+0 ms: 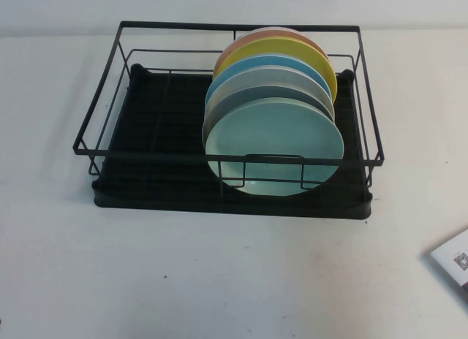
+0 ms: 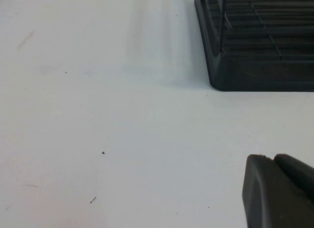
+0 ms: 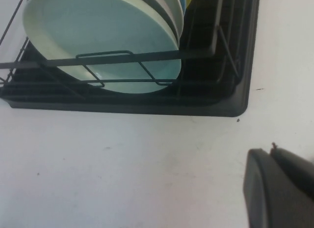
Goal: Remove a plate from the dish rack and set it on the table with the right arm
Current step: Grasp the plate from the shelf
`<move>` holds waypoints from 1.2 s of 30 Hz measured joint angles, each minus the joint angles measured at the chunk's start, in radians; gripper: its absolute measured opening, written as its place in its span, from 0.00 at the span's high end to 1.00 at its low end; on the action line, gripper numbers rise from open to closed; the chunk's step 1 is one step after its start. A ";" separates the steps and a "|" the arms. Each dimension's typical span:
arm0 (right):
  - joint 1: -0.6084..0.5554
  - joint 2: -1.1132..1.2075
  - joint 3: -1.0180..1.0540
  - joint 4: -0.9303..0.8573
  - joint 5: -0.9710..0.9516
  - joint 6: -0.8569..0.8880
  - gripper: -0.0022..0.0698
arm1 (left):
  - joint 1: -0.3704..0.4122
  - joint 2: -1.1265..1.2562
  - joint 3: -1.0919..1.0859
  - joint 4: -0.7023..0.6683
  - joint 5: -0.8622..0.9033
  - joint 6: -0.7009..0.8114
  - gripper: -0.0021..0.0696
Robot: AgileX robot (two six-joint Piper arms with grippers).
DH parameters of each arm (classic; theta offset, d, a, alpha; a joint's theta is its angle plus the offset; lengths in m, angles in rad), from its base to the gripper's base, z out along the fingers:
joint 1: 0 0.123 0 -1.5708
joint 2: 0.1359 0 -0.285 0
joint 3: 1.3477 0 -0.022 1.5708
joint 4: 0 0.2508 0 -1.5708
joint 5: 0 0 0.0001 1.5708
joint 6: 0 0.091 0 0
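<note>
The mint-green plate [image 1: 274, 145] stands upright at the front of a row of plates in the right half of the black wire dish rack [image 1: 110, 98]. It also shows in the right wrist view [image 3: 103, 31], behind the rack's front wires. My right gripper [image 3: 271, 152] is shut and empty, high over the white table [image 1: 219, 280], in front of the rack's tray corner [image 3: 230, 107]. My left gripper [image 2: 272, 159] is shut and empty over the table near another corner of the tray [image 2: 260, 66]. Neither gripper shows in the high view.
Behind the mint plate stand a grey-blue plate [image 1: 256, 94], a blue plate [image 1: 270, 63], a yellow plate [image 1: 292, 50] and an orange plate [image 1: 270, 36]. The rack's left half holds nothing. A white item with a printed code [image 1: 452, 260] lies at the table's right edge.
</note>
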 joint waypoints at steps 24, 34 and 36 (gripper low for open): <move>0.384 0.453 -0.458 0.044 0.064 -0.468 0.89 | 0.000 0.000 0.000 0.000 0.000 0.000 0.98; 0.410 0.604 -0.565 0.044 0.069 -0.799 0.54 | 0.000 0.000 0.000 0.000 0.000 0.000 0.98; 0.410 0.633 -0.586 0.044 0.069 -0.858 0.54 | 0.000 0.000 0.000 0.000 0.000 0.000 0.98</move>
